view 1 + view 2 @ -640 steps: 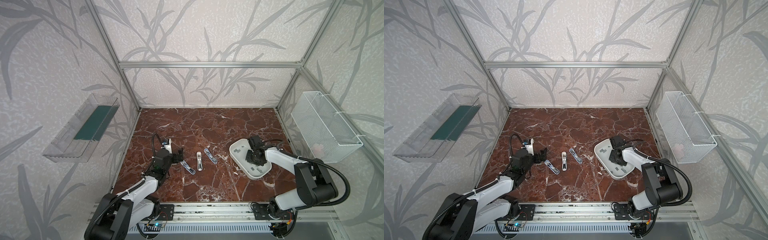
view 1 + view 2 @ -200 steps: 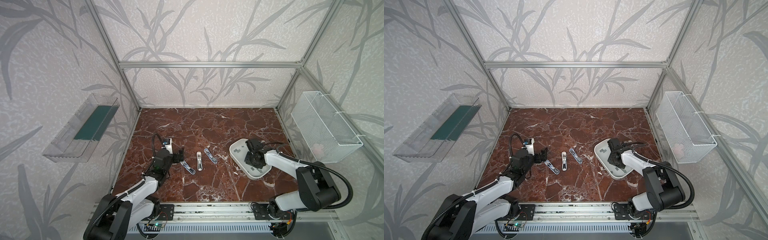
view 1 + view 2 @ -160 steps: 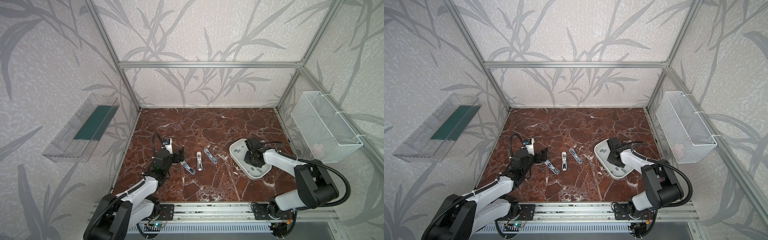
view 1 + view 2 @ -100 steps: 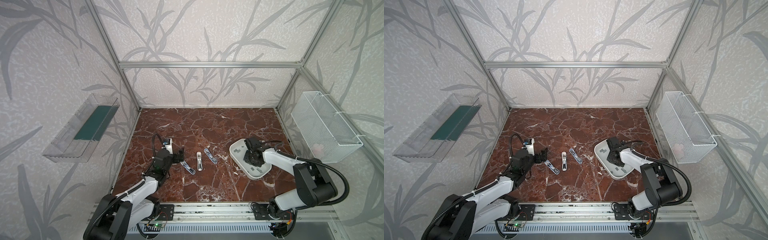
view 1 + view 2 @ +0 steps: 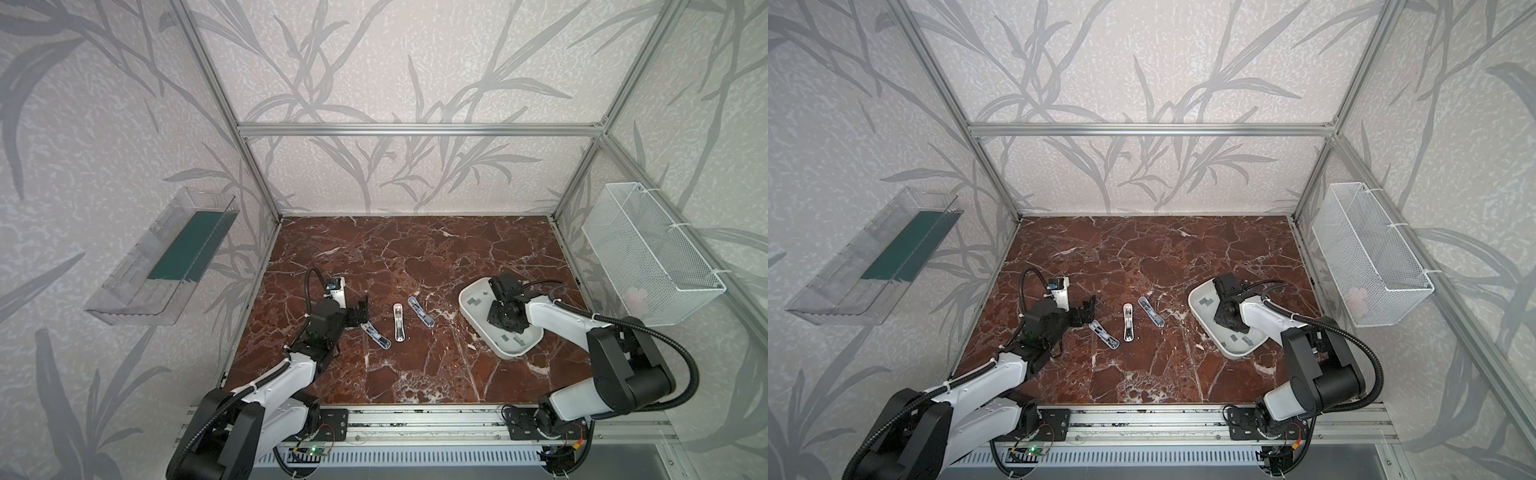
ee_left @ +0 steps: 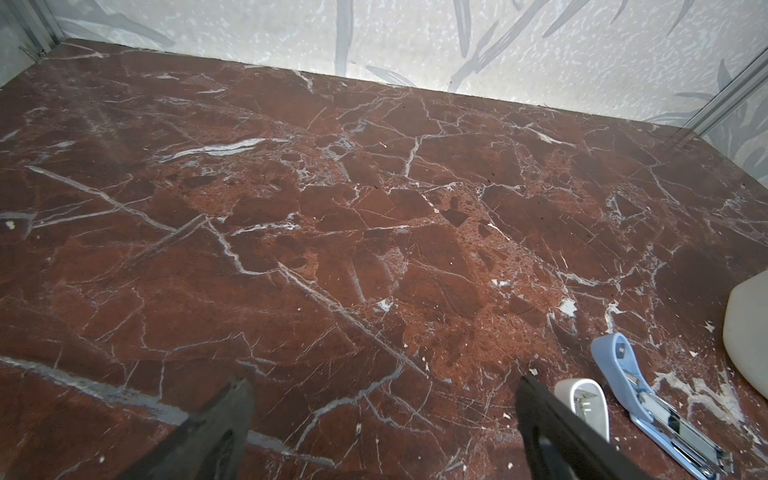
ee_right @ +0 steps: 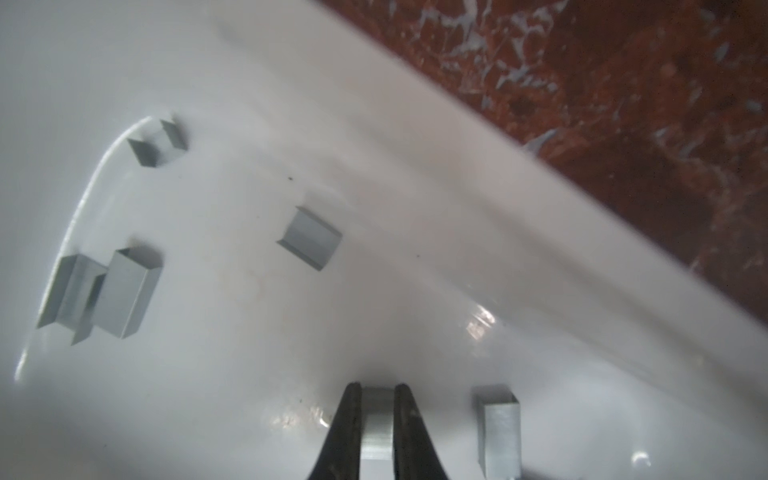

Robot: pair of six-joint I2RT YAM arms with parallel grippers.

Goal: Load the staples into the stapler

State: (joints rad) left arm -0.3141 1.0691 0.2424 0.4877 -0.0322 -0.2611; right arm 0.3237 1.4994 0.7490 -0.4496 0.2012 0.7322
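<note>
Jaws of the left gripper (image 6: pixel 382 386) stood wide apart and held nothing, with only the marble table (image 6: pixel 374 208) between its fingers (image 6: pixel 232 415). Well off to that gripper's outer side, a clear bin (image 5: pixel 137 286) hung on the wall.

Three opened staplers lay on the inner side of the gripper. In both top views a blue stapler (image 5: pixel 376 336) lay just beside its fingertips, though whether the two touched could not be told. Next out from the gripper came a white stapler (image 5: pixel 399 322), then a second blue stapler (image 5: pixel 421 311). The three lay near one another but apart.

Farther from the left gripper, under the right arm's wrist, sat a white tray (image 5: pixel 471 316). The staples (image 7: pixel 311 237) lay scattered on its floor as short grey strips.

The right gripper (image 7: pixel 377 388) reached down into the tray, closed on one staple strip (image 7: pixel 376 432). One of its fingers (image 7: pixel 345 415) pressed against each long side of the strip. Whether that strip was lifted off the tray floor could not be told. Another strip lay just beside the gripper, and four more lay well ahead of its fingertips, two of them overlapping.

Beyond the right arm, a white wire basket (image 5: pixel 648 253) hung on the wall.
</note>
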